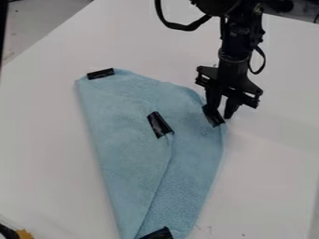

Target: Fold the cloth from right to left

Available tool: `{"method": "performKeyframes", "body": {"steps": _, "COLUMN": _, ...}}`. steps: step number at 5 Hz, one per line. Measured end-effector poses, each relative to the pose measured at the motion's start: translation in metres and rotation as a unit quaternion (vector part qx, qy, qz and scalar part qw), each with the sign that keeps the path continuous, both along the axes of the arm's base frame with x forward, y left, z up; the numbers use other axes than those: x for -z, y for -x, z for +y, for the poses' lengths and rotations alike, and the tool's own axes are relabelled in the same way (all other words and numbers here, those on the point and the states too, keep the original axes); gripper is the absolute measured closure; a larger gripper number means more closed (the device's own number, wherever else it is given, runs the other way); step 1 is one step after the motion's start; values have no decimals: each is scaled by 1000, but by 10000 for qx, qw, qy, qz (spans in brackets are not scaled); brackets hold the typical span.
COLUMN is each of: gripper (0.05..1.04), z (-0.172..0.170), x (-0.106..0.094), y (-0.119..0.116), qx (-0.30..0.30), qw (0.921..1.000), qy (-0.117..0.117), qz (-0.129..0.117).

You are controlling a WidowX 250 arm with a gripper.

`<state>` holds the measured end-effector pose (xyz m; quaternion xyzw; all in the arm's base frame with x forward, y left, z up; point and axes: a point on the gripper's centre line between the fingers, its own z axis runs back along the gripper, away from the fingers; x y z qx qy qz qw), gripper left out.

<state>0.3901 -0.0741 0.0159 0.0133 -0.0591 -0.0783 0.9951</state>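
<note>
The gripper (222,113) hangs pointing down at the cloth's right corner, its two fingers slightly apart. Its tips are beside and over the black tape patch (213,116) on that corner; whether they touch the fabric I cannot tell. The light blue cloth (128,126) lies on the table with a layer folded over its left part. That layer's free edge slants from a black patch (160,124) near the middle down to the bottom. Other black patches mark the upper left corner (100,73) and the bottom end (159,234).
The white table (268,154) surrounds the cloth. A dark object with a yellow part (24,234) shows at the bottom left corner. Dark cables loop beside the arm at the top. The table's edge runs across the upper left.
</note>
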Motion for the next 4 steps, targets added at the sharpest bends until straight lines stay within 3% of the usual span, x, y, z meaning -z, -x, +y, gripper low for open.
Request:
{"method": "performKeyframes", "body": {"steps": 1, "gripper": 208, "z": 1, "x": -1, "y": 2, "qx": -39, "qw": 10000, "qy": -36, "qz": 84}}
{"method": "performKeyframes", "body": {"steps": 2, "gripper": 66, "z": 4, "x": -3, "y": 2, "qx": -90, "qw": 9998, "qy": -118, "qz": 117}}
{"method": "performKeyframes", "body": {"steps": 4, "gripper": 130, "z": 4, "x": 6, "y": 4, "qx": -144, "qw": 9998, "qy": 101, "qz": 67}}
